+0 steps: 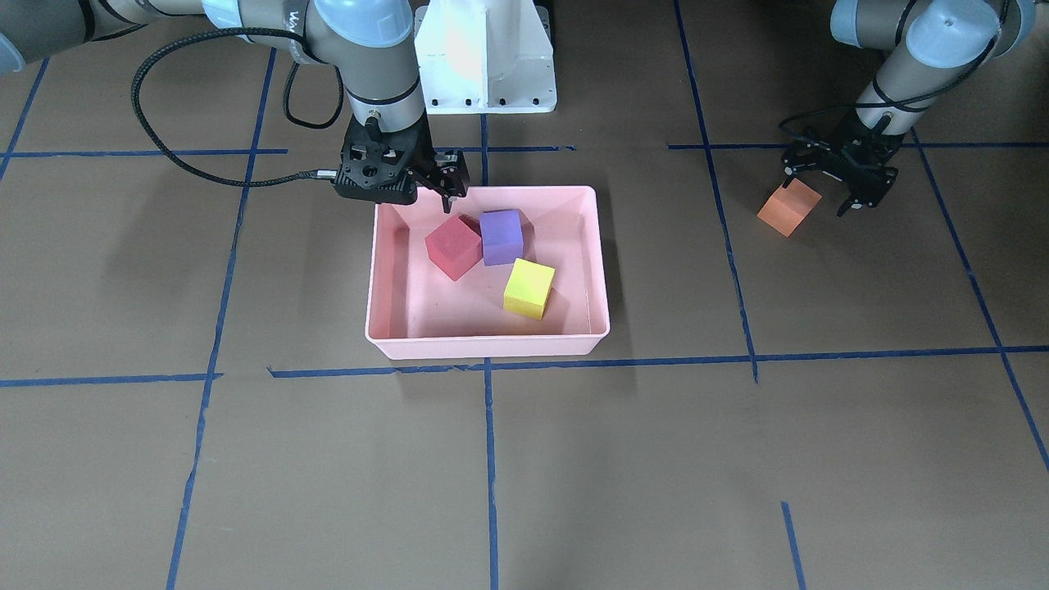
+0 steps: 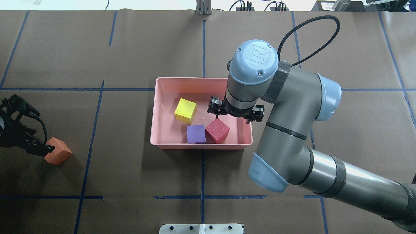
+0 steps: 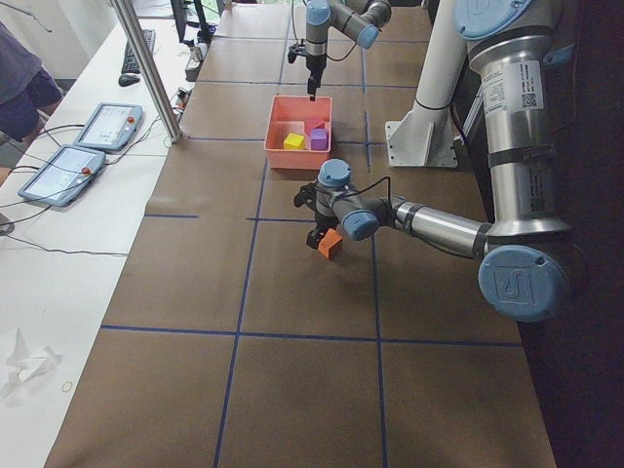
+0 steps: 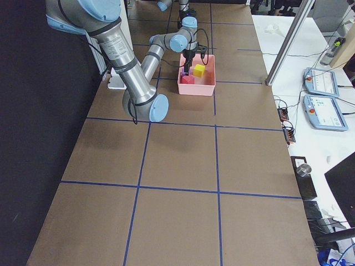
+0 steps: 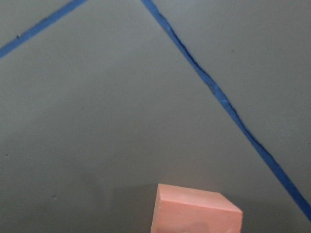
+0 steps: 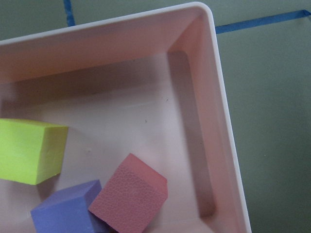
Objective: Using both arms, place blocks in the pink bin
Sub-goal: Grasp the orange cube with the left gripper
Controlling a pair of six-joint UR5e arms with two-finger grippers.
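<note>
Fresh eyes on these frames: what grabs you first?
The pink bin at the table's centre stands out first. It holds the red cube, purple cube and yellow cube, and the right gripper hangs over its end on the robot's right. Next comes the lone orange cube, out on the brown table on the robot's left, with the left gripper open right at it.
</note>
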